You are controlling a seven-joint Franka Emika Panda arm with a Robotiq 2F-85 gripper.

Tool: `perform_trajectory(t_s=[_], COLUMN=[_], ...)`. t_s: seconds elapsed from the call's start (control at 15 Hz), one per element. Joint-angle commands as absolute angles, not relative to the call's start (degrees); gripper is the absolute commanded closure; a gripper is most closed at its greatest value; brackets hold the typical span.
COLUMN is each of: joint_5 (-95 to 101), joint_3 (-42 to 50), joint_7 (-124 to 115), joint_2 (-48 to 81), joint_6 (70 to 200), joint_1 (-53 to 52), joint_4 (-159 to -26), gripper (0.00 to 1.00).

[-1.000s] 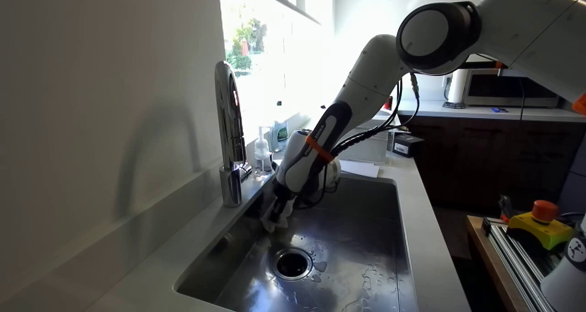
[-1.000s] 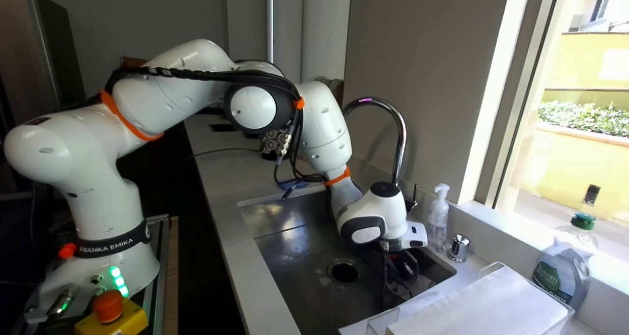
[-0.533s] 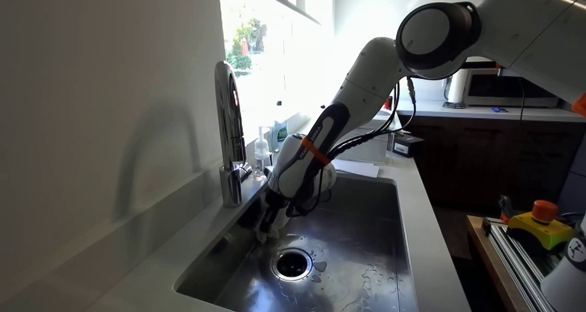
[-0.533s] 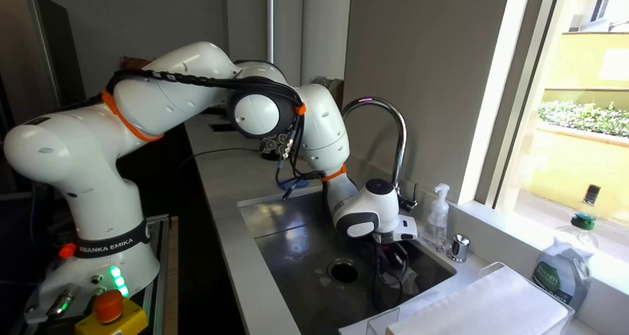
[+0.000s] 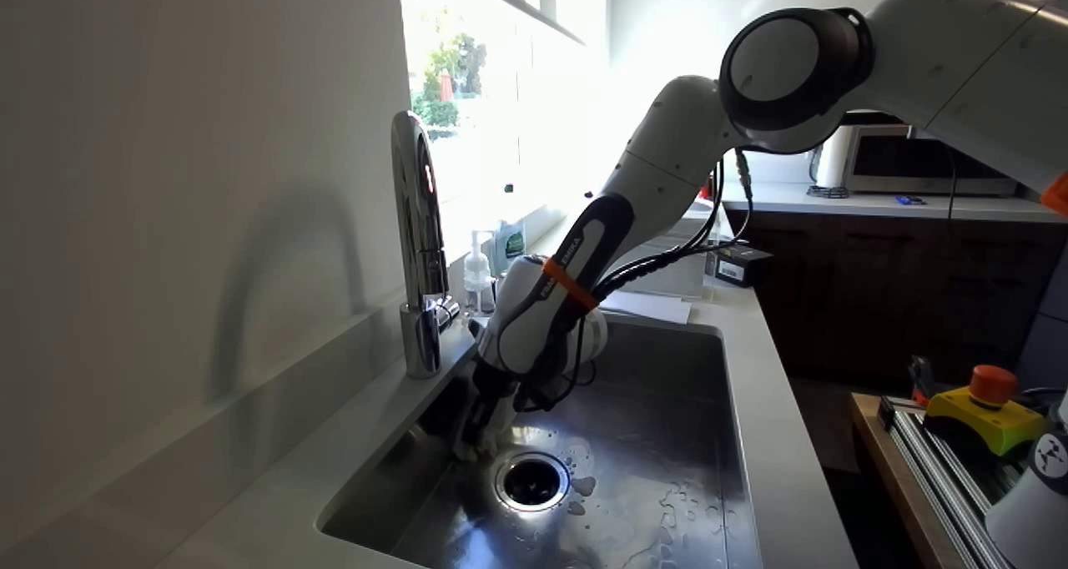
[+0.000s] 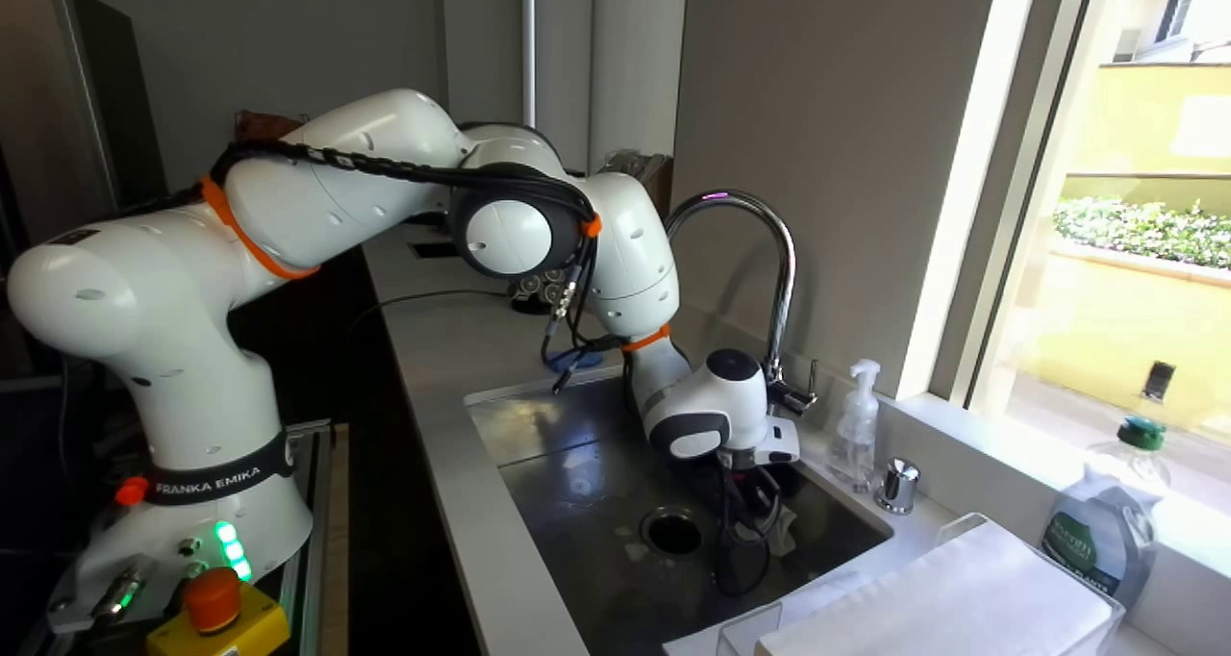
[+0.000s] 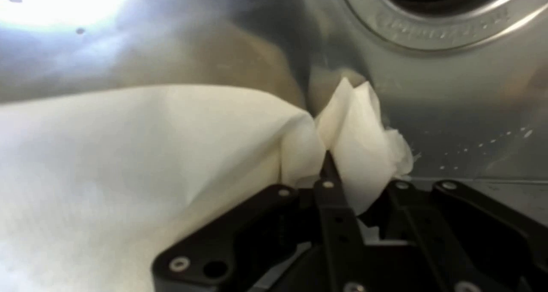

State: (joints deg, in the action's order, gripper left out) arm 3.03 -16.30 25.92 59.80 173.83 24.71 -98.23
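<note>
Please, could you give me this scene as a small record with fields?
held: thin white crumpled sheet, paper or cloth unclear
held by: black two-finger gripper, closed on the sheet
place: low inside the rectangular stainless-steel sink
nearby: round metal drain
wetness: clear drops on the sink floor
beside the sink: tall curved chrome tap; clear plastic pump bottle

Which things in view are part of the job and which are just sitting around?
Part of the job: gripper, the white sheet it grips, the sink it's in.

Just around: faucet, pump bottle, green-capped bottle, black box.
</note>
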Motion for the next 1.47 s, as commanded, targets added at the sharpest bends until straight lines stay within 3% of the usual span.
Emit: perform_trajectory(t_s=[0.0, 0.53, 1.4], joint_5=[4.42, 4.50, 3.50], joint_3=[-18.13, -20.27, -13.12], joint_7=[25.88, 26.55, 24.26], joint_2=[61.50, 62.32, 59.86], joint_6=[172.34, 171.07, 172.37], joint_1=[24.63, 23.96, 27.60], joint_4=[-97.04, -97.08, -95.44], gripper=[0.98, 0.98, 0.98])
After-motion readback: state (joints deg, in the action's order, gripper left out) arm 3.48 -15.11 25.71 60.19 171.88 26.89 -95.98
